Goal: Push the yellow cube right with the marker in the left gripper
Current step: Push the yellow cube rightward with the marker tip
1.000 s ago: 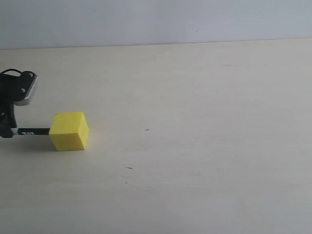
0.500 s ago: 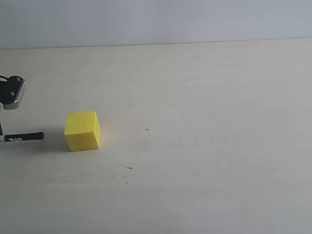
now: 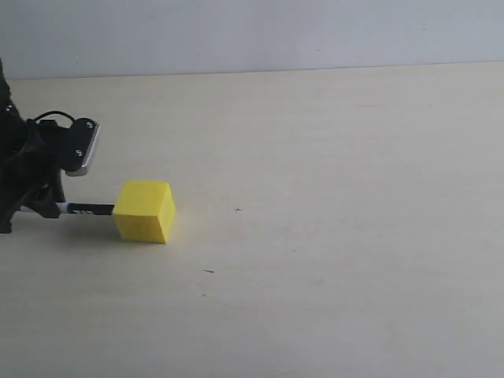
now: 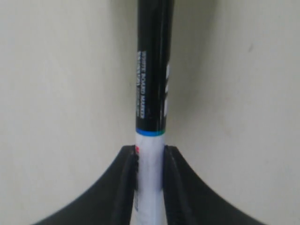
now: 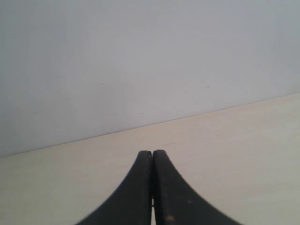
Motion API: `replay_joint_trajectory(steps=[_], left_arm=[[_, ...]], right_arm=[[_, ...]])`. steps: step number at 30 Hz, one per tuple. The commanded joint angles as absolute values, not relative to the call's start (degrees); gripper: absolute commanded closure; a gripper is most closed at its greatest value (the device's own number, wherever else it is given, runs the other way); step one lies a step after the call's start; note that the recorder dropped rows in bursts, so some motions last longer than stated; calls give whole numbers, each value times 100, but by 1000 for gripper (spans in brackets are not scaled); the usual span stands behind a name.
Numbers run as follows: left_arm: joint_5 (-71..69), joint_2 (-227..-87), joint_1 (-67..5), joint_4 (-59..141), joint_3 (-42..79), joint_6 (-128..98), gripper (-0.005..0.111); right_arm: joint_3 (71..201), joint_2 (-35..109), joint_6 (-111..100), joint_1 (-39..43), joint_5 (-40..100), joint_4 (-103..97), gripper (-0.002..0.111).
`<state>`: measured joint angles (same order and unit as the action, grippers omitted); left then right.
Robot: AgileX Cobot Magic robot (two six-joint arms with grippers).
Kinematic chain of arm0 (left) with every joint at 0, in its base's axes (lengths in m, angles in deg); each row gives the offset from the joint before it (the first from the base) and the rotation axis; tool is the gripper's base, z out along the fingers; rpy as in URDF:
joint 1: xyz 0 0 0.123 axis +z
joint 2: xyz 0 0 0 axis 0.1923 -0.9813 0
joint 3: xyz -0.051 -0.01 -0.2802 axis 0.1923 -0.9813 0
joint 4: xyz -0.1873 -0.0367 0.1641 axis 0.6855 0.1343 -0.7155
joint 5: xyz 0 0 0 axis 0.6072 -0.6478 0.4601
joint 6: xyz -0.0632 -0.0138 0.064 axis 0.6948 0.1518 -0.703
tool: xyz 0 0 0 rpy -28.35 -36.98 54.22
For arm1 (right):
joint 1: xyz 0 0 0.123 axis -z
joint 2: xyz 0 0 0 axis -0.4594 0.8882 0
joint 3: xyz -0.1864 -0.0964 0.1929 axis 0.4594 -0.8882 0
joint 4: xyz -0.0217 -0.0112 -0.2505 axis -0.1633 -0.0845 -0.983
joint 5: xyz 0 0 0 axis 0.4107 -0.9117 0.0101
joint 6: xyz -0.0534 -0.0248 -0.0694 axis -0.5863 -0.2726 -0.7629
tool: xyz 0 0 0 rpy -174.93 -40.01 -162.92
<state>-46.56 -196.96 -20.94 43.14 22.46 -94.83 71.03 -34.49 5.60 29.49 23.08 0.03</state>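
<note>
The yellow cube [image 3: 144,210] rests on the pale table at the left of the exterior view. Against its left face lies the tip of the marker [image 3: 87,209], held level just above the table. My left gripper [image 3: 39,206] is shut on the marker's white barrel [image 4: 150,178], and the black cap end [image 4: 153,65] points away from the jaws. The cube itself is out of the left wrist view. My right gripper [image 5: 152,153] is shut with nothing in it, and it does not show in the exterior view.
The pale wooden table [image 3: 331,236] stretches to the right of the cube with only a few small dark specks [image 3: 208,272]. A grey wall [image 3: 252,31] stands behind the table's far edge.
The left gripper drew back left out of the cube's reach half a second ago, then came right again. The marker tip now touches the cube, which sits further right than before.
</note>
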Motion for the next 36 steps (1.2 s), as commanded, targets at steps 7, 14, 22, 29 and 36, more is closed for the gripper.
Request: replay_joint_trajectory(steps=[7,14,22,29,36], left_arm=[[-4769,-19686,-1742,4160,2239,-8993,107],[-4812,-19686,-1675,4197,2239,-9331,107],[-4770,-19686,-2243,4347,2325,-9305,107],[-4871,-19676,-3064,4694,2494,-9326,107],[-5046,-19676,-2678,4559,2494,-8703,107]], right_arm=[[7079,-3480,548,2982,2341,-31,108],[7079,-3480,548,2982,2341,-31,108],[7079,-3480,559,2982,2341,-31,108],[7079,-3480,549,2982,2341,-6,108],[7079,-3480,549,2982,2341,-6,108]])
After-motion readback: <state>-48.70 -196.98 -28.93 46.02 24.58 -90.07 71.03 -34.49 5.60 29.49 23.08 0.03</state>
